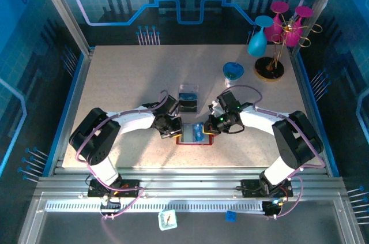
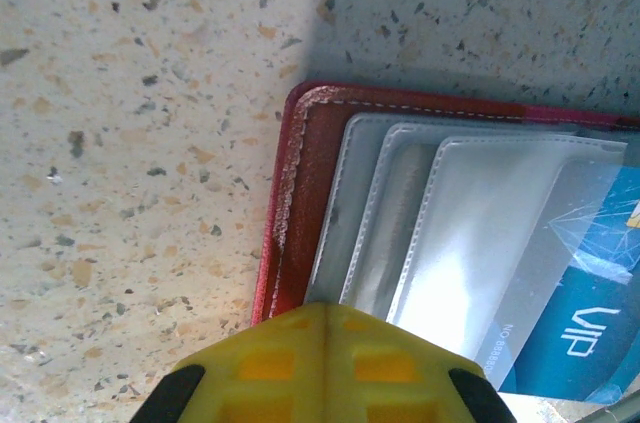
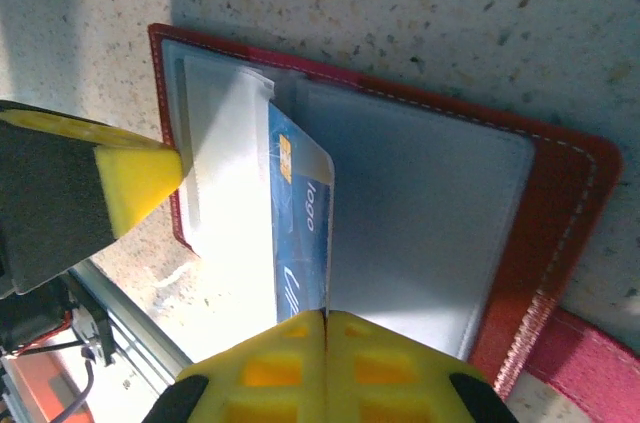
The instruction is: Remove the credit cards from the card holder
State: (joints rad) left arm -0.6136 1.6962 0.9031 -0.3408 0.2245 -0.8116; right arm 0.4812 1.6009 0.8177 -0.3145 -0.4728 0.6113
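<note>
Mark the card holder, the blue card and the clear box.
card holder [image 3: 560,213]: right wrist view, on its red leather border.
blue card [image 3: 300,243]: right wrist view, on its printed face.
clear box [image 1: 188,89]: top external view, on its far rim.

red card holder [image 3: 560,243], blue-white credit card [image 3: 300,238]

white arm links [image 1: 134,119], black joints, purple cables [image 1: 248,87], yellow grid-moulded fingertips [image 3: 270,373].
</note>
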